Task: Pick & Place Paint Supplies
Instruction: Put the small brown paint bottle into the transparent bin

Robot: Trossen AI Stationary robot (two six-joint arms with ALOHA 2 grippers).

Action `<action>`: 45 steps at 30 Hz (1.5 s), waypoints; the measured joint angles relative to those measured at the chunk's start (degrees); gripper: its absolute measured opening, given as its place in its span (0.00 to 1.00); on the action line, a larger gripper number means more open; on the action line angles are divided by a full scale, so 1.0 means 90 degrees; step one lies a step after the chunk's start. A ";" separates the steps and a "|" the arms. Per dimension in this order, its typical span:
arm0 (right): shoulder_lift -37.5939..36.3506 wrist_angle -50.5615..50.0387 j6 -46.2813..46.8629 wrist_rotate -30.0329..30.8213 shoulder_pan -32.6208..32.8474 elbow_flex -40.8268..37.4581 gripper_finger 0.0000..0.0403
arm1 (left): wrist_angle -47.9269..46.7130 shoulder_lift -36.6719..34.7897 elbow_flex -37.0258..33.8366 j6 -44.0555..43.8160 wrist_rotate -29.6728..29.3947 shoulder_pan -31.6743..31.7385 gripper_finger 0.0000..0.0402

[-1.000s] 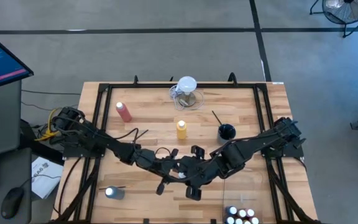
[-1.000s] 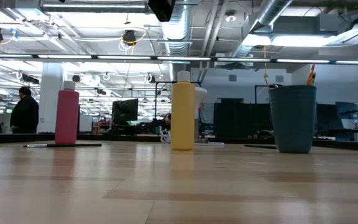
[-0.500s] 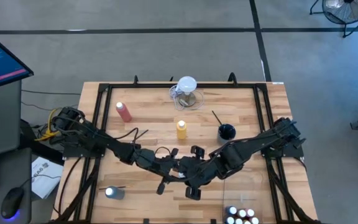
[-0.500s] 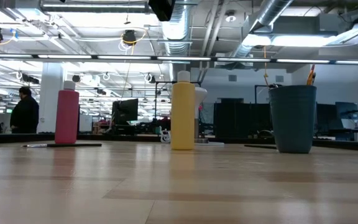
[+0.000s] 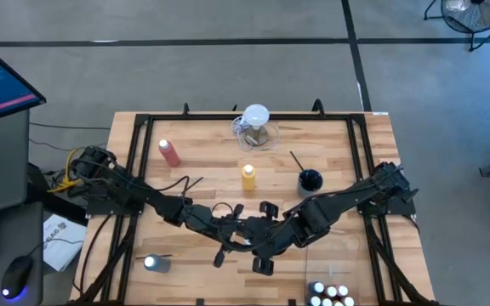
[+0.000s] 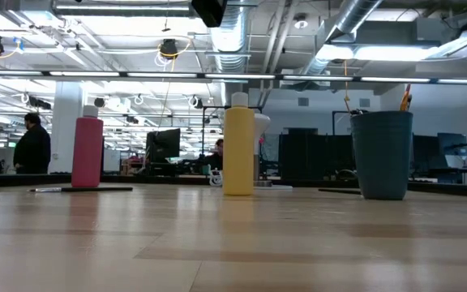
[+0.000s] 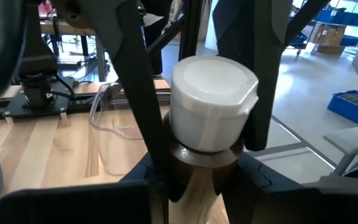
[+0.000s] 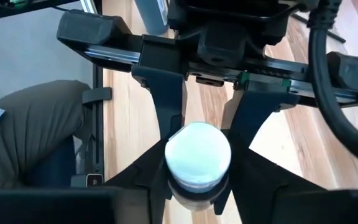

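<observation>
the left gripper point(image 7: 204, 149) was closed on a small paint bottle point(image 7: 211, 109), its two dark fingers point(image 7: 143, 106) pressing the white cap and dark neck from either side. the right gripper point(image 8: 197, 186) met it at the table's point(image 5: 202, 161) near middle with its own fingers point(image 8: 166, 118) part open, flanking the same bottle, though whether they pressed it could not be told. seen from the right wrist, the bottle's long axis ran along those fingers with the cap's round top facing the camera.
</observation>
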 joint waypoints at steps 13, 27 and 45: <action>-0.0044 -0.0132 0.0127 0.0307 0.0060 0.0002 0.27 | -0.0056 0.0000 0.0012 0.0049 0.0202 0.0012 0.28; -0.0415 -0.1820 0.1834 0.1741 0.1020 0.0002 0.27 | -0.0214 -0.0086 0.0029 0.0035 0.0053 0.0000 0.61; -0.0427 -0.3672 0.8031 0.3002 0.3652 -0.1263 0.27 | -0.0213 -0.0277 0.0017 0.0429 -0.0015 0.0078 0.56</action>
